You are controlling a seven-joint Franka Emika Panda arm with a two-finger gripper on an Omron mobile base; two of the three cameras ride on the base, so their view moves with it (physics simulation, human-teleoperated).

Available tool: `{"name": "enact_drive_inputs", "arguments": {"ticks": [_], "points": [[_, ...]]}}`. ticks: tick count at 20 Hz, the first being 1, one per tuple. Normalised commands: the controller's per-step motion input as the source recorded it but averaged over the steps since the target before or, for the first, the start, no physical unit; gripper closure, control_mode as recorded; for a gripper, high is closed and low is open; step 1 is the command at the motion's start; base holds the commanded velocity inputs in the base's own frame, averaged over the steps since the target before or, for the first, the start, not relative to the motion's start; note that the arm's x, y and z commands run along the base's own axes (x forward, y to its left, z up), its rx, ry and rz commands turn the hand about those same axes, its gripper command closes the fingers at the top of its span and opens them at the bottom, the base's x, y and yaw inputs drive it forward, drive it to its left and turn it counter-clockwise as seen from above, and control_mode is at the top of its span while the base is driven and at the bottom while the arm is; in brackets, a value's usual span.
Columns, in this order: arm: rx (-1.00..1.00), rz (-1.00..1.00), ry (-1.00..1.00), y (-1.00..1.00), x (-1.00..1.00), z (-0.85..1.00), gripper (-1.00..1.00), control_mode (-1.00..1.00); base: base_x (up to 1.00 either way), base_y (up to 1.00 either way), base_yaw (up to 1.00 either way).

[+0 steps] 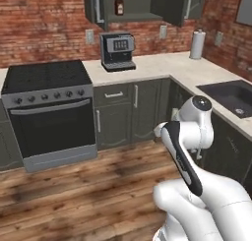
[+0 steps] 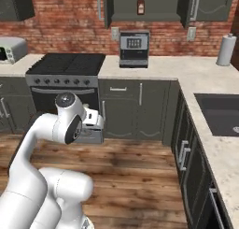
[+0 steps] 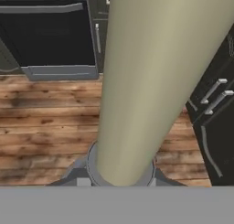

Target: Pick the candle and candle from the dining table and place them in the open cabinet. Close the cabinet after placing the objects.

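Your fingers are clamped on the stick candle (image 3: 137, 81): a smooth pale beige cylinder on a round grey base, its long axis running up the middle of the hand view. The open cabinet (image 1: 142, 4), dark grey with a bottle (image 1: 118, 4) inside, sits at the left base view's top centre, well apart.
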Motion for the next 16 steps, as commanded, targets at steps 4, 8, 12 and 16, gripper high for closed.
{"name": "enact_drive_inputs", "arguments": {"ticks": [4, 8, 12, 16], "points": [[0.00, 0.00, 0.00, 0.00, 0.00, 0.00, 1.00, 1.00, 1.00, 0.00, -0.03], [0.00, 0.00, 0.00, 0.00, 0.00, 0.00, 1.00, 1.00, 0.99, -0.17, 0.02], [0.00, 0.00, 0.00, 0.00, 0.00, 0.00, 1.00, 1.00, 0.84, -0.39, 0.07], [0.00, 0.00, 0.00, 0.00, 0.00, 0.00, 1.00, 1.00, 0.62, -0.44, 0.02]]}}
